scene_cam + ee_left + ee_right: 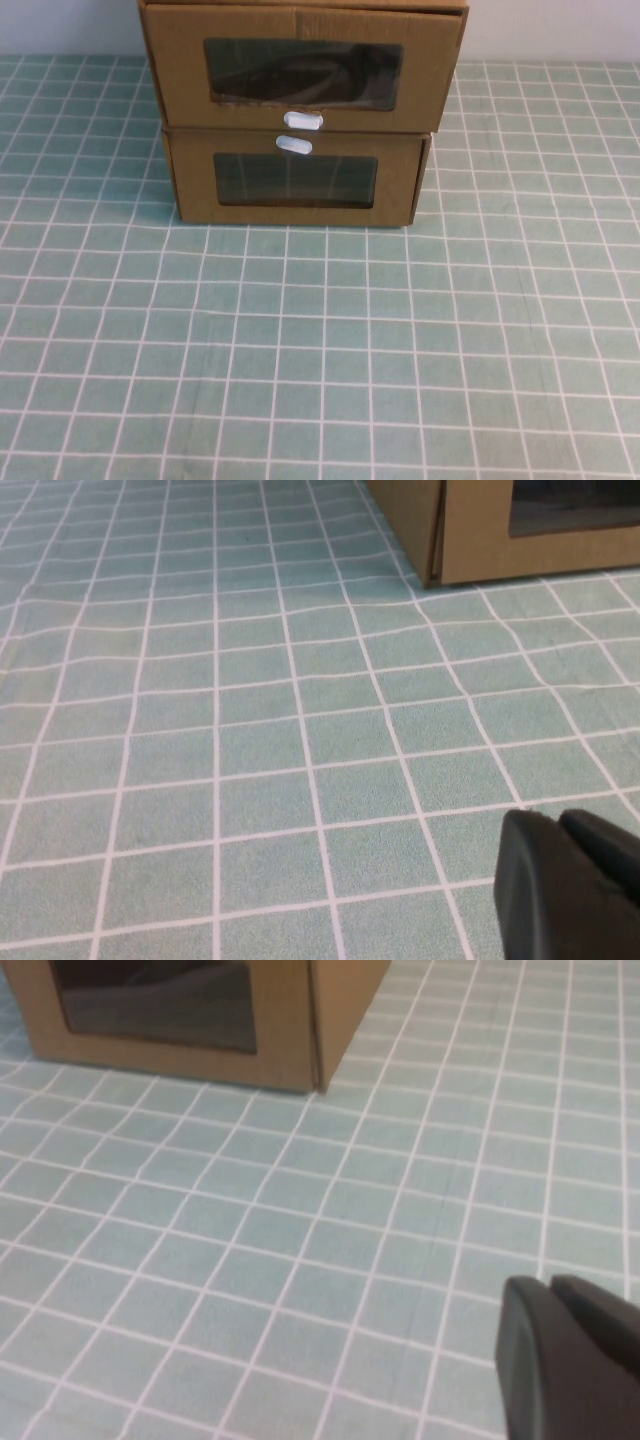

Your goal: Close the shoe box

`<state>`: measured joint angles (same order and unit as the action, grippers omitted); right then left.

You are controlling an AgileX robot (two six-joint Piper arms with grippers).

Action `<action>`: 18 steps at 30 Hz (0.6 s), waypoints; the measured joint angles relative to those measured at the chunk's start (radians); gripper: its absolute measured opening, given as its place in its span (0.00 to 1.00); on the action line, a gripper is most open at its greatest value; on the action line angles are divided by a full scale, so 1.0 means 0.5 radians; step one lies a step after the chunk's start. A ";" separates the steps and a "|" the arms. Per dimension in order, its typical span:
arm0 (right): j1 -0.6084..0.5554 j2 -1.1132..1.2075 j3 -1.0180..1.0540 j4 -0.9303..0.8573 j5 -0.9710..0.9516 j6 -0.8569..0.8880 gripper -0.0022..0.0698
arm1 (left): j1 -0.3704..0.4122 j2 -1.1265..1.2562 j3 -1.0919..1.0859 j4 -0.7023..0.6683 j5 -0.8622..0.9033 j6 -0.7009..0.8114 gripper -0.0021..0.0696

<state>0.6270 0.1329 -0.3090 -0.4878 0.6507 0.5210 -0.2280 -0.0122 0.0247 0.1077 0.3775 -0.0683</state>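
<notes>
Two brown cardboard drawer boxes stand stacked at the back middle of the table. The upper one is the shoe box (303,40), with a clear window and a white oval pull tab (303,120) below it; something dark lies inside. Its front stands out wider than the box under it. The lower twin box (295,180) has its tab above the window. Neither gripper shows in the high view. My left gripper (560,825) is shut and empty, high over the mat to the left of the boxes. My right gripper (550,1290) is shut and empty, high over the mat to their right.
The table is covered by a green mat with a white grid (320,350). The lower box's corner shows in the left wrist view (470,540) and the right wrist view (285,1020). A pale wall runs behind the boxes.
</notes>
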 joint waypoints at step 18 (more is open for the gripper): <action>-1.074 -0.008 0.535 0.825 -0.820 -0.839 0.01 | 0.000 0.000 0.000 0.000 0.000 0.002 0.02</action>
<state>0.0899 0.1291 -0.0414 -0.0755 0.2405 0.1016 -0.2280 -0.0122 0.0247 0.1077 0.3775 -0.0672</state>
